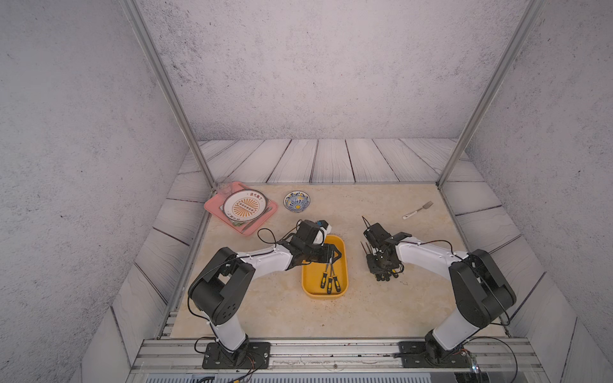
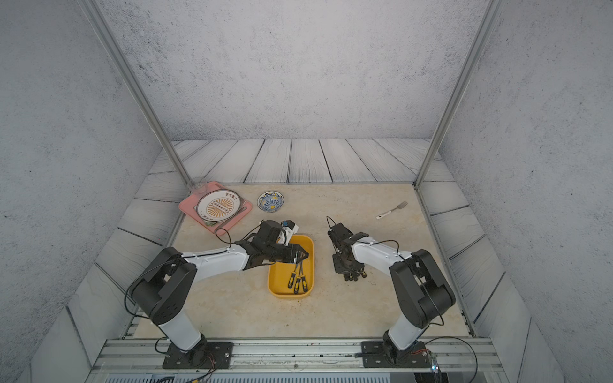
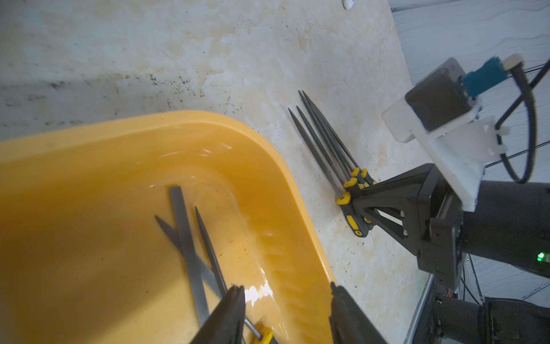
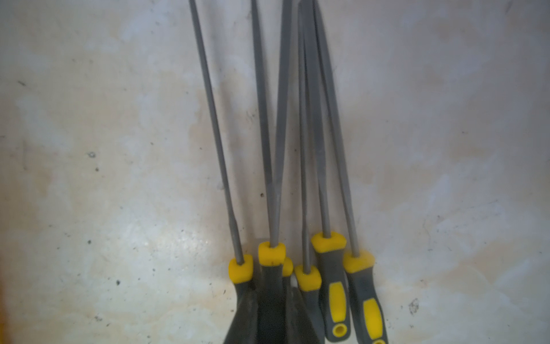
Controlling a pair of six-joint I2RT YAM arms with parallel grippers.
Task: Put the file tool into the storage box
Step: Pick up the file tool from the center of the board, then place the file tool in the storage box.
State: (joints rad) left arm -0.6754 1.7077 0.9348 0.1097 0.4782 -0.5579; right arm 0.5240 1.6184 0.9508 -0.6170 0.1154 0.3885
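Currently, right pincer (image 4: 271, 287) is down on the cluster of files (image 3: 324, 143) lying on the counter (image 1: 265, 308), near the storage box (image 1: 312, 282), on its right. Its fingers (image 4: 242, 312) press either side of one file tool (image 4: 271, 253) at the handle: clamped. Neighbouring handles touch it. Cannot tell whether it is off the counter. Left pincer (image 3: 285, 290) hovers over the box's far half, jaws apart, gripping nothing. Inside the box lie three files (image 1: 328, 278), handles toward the robot, shafts crossing.
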